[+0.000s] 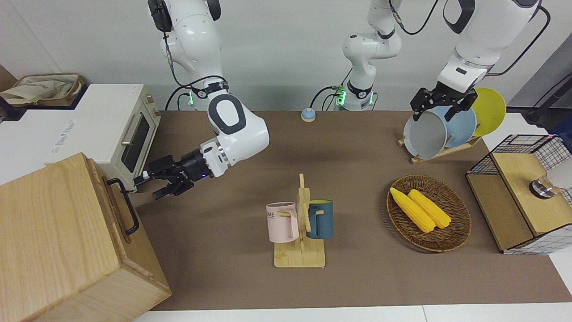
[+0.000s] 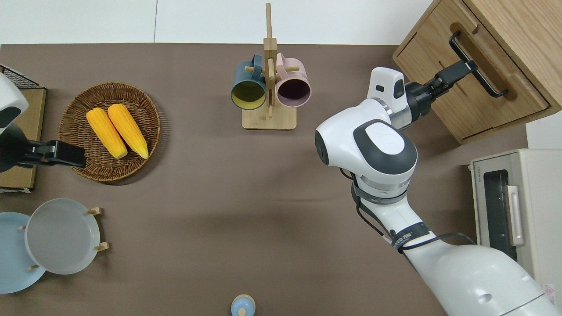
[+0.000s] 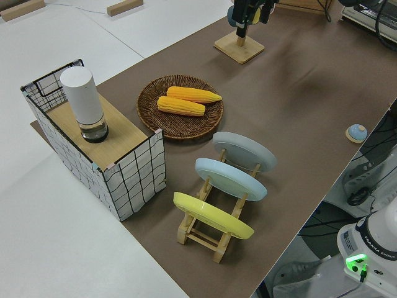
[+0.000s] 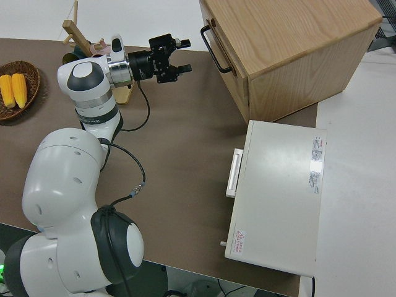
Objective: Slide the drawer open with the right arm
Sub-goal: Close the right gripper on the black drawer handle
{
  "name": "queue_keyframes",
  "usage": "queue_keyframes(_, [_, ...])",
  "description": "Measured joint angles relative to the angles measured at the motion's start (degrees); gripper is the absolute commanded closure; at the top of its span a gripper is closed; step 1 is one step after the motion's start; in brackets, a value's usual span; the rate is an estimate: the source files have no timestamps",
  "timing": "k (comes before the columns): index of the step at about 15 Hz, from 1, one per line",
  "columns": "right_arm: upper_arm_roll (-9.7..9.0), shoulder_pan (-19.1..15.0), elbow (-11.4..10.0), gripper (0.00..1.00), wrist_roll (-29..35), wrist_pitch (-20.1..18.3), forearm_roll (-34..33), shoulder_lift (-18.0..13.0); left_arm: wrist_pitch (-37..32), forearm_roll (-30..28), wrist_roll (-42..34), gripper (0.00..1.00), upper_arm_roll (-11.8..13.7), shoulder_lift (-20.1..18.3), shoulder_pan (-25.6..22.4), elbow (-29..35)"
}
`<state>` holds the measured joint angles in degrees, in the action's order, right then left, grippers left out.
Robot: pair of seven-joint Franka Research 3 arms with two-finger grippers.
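The drawer (image 2: 470, 103) is the front panel of a big pale wood box (image 1: 58, 232) at the right arm's end of the table, and it sits flush in the box. Its black bar handle (image 2: 476, 63) also shows in the front view (image 1: 129, 210) and the right side view (image 4: 215, 51). My right gripper (image 2: 459, 70) reaches sideways to the handle with its fingers open, one above the other. In the right side view the right gripper (image 4: 184, 55) stops just short of the bar. The left arm is parked, its gripper (image 1: 435, 112) open.
A white toaster oven (image 1: 107, 120) stands beside the box, nearer to the robots. Mid-table is a wooden mug rack (image 2: 268, 118) with a pink and a blue mug. A wicker basket (image 1: 456, 232) with two corn cobs, a plate rack (image 1: 429, 154) and a wire cabinet (image 1: 514, 179) are at the left arm's end.
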<state>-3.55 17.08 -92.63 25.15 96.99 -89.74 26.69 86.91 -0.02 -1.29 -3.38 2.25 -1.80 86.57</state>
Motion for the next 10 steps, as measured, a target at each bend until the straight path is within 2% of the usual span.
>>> queue_keyframes(5, [2.06,-0.5,-0.3,0.019,2.0,2.3,-4.1,1.1,0.0,0.0,0.0,0.01,0.0,0.0,0.0,0.0])
queue_keyframes(7, [2.14,-1.3,-0.3,0.030,2.2,3.4,-4.8,1.1,0.0,0.0,0.0,0.01,0.0,0.0,0.0,0.0])
queue_keyframes(8, [2.14,-1.7,-0.3,0.096,2.2,4.0,-5.1,1.1,0.0,0.0,0.0,0.01,0.0,0.0,0.0,0.0])
queue_keyframes(10, [2.17,-2.3,-0.3,0.527,2.2,5.1,-5.3,1.1,0.0,0.0,0.0,0.01,0.0,0.0,0.0,0.0])
